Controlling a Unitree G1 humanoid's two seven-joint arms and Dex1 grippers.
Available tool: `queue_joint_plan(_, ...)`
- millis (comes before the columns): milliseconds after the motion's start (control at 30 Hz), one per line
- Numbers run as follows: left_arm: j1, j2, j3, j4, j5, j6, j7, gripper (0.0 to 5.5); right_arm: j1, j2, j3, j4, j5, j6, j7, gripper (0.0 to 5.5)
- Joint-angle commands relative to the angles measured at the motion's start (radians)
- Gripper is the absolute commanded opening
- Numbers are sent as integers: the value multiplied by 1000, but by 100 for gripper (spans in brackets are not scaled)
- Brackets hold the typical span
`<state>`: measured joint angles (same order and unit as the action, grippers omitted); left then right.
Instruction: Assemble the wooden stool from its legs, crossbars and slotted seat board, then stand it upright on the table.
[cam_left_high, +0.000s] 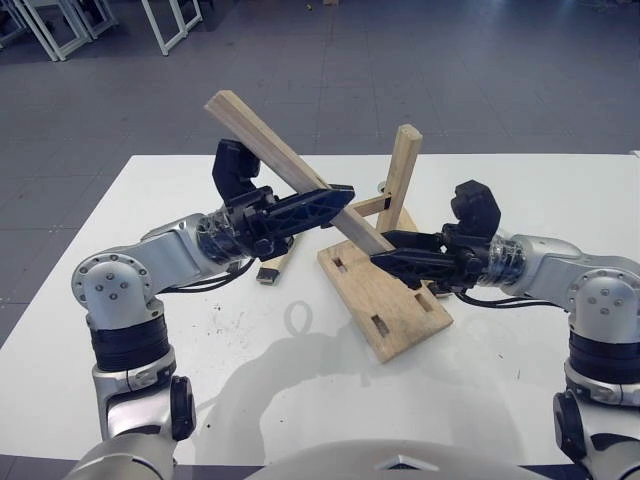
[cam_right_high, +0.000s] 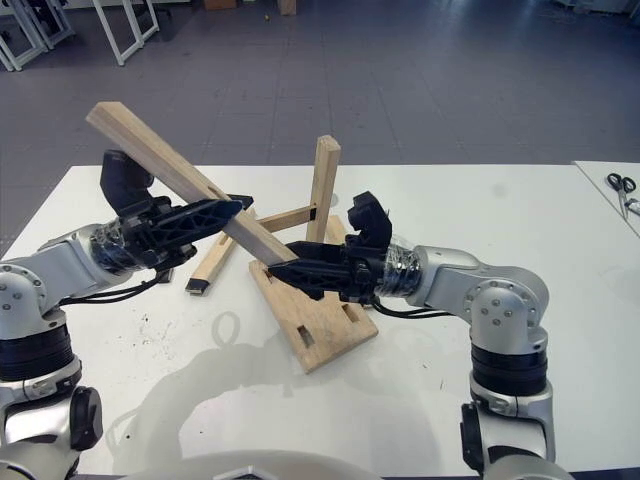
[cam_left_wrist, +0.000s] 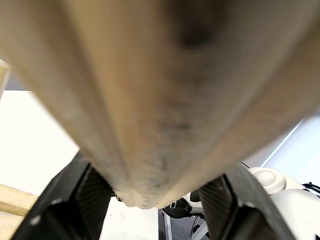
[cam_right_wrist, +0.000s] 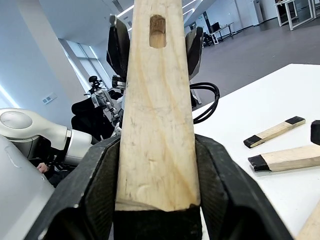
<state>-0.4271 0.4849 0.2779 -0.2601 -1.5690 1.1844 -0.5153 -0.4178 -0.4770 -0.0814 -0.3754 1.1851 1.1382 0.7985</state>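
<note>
Table (cam_left_high: 480, 400) is seen from above by both head cams, faced fwd & down, mid-range; almost the same scene is shared. Wrist cams are pointed along the one wooden leg (cam_right_wrist: 157, 125), v. close.

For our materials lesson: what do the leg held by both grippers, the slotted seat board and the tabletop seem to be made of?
Leg: pale wood, apparently unvarnished; grain and a cut slot show.
Seat board: same light matt wood, grain visible.
Tabletop: smooth white, faintly glossy surface, perhaps laminate or paint; cannot tell.
</note>
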Motion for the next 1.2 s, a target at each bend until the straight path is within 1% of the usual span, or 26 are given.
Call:
queue_joint_plan(33,8,30,-5,-26,-71,-10,-47,215,-21,-27,-10,30,18,16,-19,205)
queue_joint_plan(100,15,23,3,-25,-69,-39,-54,215,-26,-31,-16,44,30,14,-26,205)
queue_joint_plan(133,18,9,11,-19,-40,-71,-46,215,-33,-23,-27,57,36,6,-44,243)
queue_joint_plan(167,21,-2,12,-14,-9,-98,-41,215,-38,-20,-34,65,46,4,-55,254)
queue_joint_plan(233,34,-10,7,-6,33,-136,-41,213,-49,-17,-45,74,42,0,-101,300)
queue_joint_plan(267,41,-8,6,-7,51,-151,-46,213,-49,-29,-52,79,34,4,-117,306)
queue_joint_plan(333,60,9,17,-8,85,-177,-60,213,-19,-80,-102,77,43,13,-133,306)
queue_joint_plan(400,107,53,36,-22,154,-205,-100,208,34,-145,-159,66,19,4,-145,306)
queue_joint_plan(433,139,83,39,-29,209,-225,-124,203,65,-174,-157,59,-49,-22,-176,306)
queue_joint_plan(500,180,121,31,-28,323,-275,-145,203,124,-195,-117,39,-188,-65,-263,306)
queue_joint_plan(533,191,129,22,-23,379,-306,-151,203,149,-179,-102,33,-232,-72,-316,306)
queue_joint_plan(633,183,88,-48,26,608,-475,-127,203,261,-172,29,6,-447,-141,-435,306)
queue_joint_plan(667,176,79,-73,49,659,-505,-128,203,293,-187,81,-8,-519,-170,-449,306)
queue_joint_plan(700,187,92,-120,71,744,-569,-166,203,318,-196,120,-25,-563,-189,-449,306)
queue_joint_plan(767,220,117,-192,99,862,-662,-249,203,343,-204,160,-45,-618,-213,-438,306)
queue_joint_plan(833,245,126,-238,127,951,-749,-310,203,354,-213,182,-49,-658,-231,-420,306)
queue_joint_plan(900,245,118,-264,172,1017,-825,-349,203,364,-217,196,-47,-689,-244,-403,306)
queue_joint_plan(1000,206,73,-266,244,1045,-872,-361,203,369,-215,217,-46,-725,-255,-375,306)
queue_joint_plan(1200,176,44,-257,245,999,-823,-410,203,392,-228,266,-18,-824,-297,-342,306)
